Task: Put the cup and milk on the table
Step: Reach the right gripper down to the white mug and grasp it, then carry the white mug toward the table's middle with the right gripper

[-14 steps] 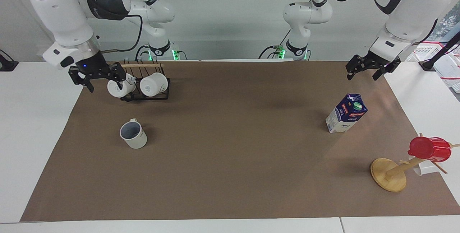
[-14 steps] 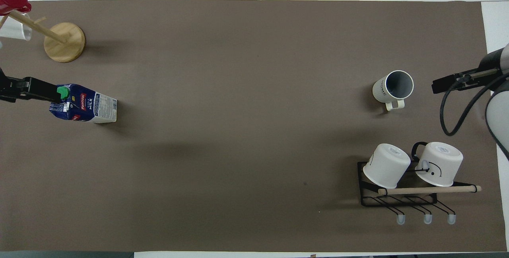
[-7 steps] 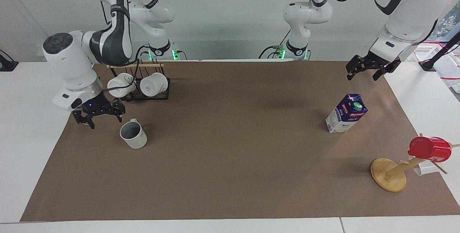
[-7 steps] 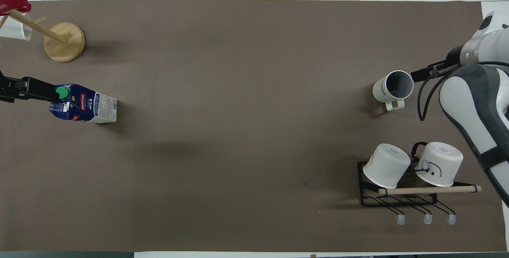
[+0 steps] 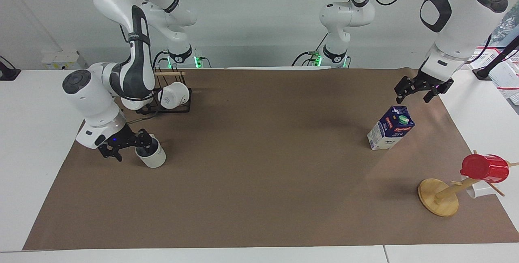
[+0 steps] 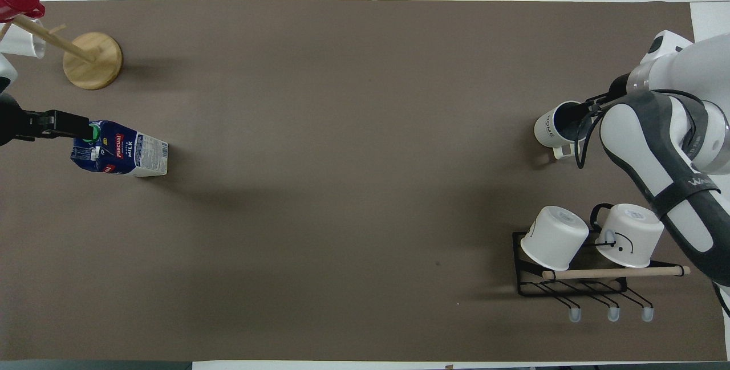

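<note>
Cup (image 5: pixel 151 155) and milk (image 5: pixel 390 133) both upright on the brown paper.
One glossy ceramic cup, handle toward the robots; right hand (image 5: pixel 126 146) spread at its rim, maybe one finger inside. One gable carton, green cap up; left hand (image 5: pixel 421 89) hangs released over it.

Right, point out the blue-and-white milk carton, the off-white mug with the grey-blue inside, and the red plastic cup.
Blue-and-white milk carton (image 5: pixel 390 130): facing view, on its labelled side.
Off-white mug with the grey-blue inside (image 5: pixel 154 158): facing view, on its outer wall.
Red plastic cup (image 5: pixel 485 168): facing view, on its side wall.
</note>
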Robot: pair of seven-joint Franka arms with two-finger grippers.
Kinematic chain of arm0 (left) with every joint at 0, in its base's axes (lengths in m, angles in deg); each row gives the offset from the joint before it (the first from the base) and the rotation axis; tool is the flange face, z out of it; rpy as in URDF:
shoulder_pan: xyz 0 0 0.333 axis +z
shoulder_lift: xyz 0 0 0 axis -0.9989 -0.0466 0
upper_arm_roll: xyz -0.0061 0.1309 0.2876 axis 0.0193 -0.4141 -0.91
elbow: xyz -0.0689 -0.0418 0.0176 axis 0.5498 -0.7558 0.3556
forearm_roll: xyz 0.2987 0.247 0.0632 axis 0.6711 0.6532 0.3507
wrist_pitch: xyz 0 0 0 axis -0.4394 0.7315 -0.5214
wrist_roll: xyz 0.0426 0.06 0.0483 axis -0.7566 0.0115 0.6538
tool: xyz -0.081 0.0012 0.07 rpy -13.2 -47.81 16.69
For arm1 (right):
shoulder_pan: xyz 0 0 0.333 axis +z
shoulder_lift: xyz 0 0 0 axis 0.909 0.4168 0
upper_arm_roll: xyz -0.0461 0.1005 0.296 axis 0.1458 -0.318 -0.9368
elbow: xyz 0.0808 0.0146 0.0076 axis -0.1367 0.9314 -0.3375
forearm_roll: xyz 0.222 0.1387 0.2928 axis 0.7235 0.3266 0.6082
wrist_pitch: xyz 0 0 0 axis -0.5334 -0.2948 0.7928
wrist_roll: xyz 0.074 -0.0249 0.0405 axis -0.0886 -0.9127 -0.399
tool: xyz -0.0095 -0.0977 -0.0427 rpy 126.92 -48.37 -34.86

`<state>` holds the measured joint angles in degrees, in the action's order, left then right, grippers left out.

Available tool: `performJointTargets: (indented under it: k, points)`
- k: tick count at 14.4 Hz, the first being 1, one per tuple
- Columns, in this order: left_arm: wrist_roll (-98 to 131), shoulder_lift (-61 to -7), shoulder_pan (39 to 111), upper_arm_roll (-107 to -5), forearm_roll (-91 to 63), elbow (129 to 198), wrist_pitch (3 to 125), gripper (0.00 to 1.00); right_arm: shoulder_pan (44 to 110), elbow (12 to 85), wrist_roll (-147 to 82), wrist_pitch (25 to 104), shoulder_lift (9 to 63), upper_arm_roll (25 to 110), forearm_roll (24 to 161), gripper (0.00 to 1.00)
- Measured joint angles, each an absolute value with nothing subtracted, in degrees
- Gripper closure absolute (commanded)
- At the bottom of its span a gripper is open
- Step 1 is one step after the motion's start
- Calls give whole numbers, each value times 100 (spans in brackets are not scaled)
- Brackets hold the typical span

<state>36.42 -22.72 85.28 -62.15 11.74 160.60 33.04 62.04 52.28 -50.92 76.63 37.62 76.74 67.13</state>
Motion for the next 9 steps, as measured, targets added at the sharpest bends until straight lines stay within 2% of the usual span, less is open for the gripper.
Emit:
performJointTargets:
  k: [1, 2, 3, 4, 9]
  points:
    - [3609, -2274, 8532, -6215, 1174, 16225, 3529, 0, 6205, 5255, -5234, 7663, 3770, 7673, 6716, 62]
    - [3525, -2281, 8536, -6216, 1174, 16391, 3755, 0, 6204, 5282, -5388, 7663, 3770, 7673, 6721, 67]
    - [3420, -2298, 8537, -6215, 1174, 16541, 3964, 0, 6204, 5302, -5492, 7663, 3770, 7674, 6724, 88]
    - [3347, -2326, 8537, -6215, 1174, 16649, 4118, 0, 6205, 5316, -5547, 7663, 3770, 7673, 6725, 100]
    - [3189, -2505, 8537, -6215, 1174, 16861, 4529, 0, 6243, 5329, -5569, 7665, 3767, 7670, 6731, 100]
